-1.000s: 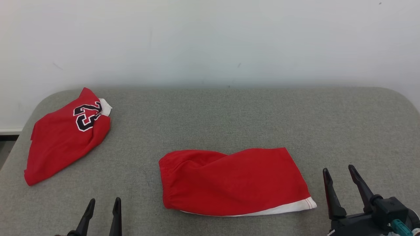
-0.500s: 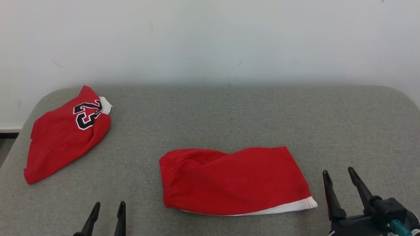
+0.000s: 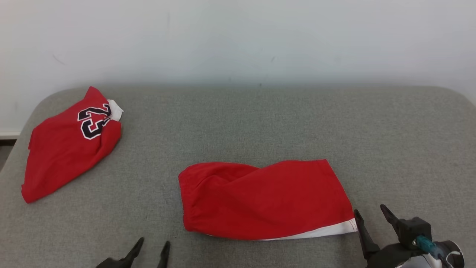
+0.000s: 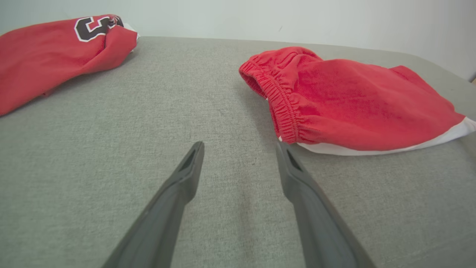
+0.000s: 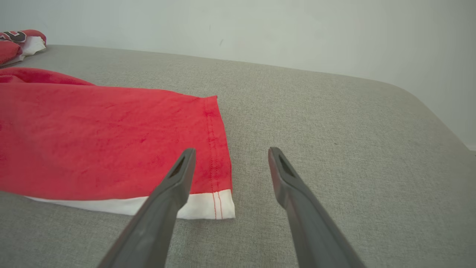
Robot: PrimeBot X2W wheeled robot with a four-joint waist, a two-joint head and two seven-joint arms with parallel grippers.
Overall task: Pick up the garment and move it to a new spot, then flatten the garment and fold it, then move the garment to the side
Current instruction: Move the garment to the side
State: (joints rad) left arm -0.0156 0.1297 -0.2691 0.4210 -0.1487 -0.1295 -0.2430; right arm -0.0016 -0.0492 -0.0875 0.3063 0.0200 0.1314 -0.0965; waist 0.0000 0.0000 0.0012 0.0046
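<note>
Now the left fingers [image 3: 135,251] are spread wide and empty, low over the grey counter [image 3: 260,123], with the red shorts [image 3: 266,199] just ahead of their right tip, elastic waistband nearest. The right fingers [image 3: 362,234] are splayed too, gripping nothing, their left tip over the white-trimmed hem corner; contact, can't tell. A numbered red jersey [image 3: 68,145] sits well off, ahead-left of the left fingers

The shorts [image 3: 264,199] lie on the table [image 3: 260,123] between the two hands. Their waistband end is just ahead and right of the left hand [image 3: 154,242], and their hem corner is just beside the right hand [image 3: 370,209], on its left. The jersey [image 3: 63,156] lies well ahead and left of the left hand, apart from the shorts. The wall [image 3: 238,37] stands beyond the table's far edge.
</note>
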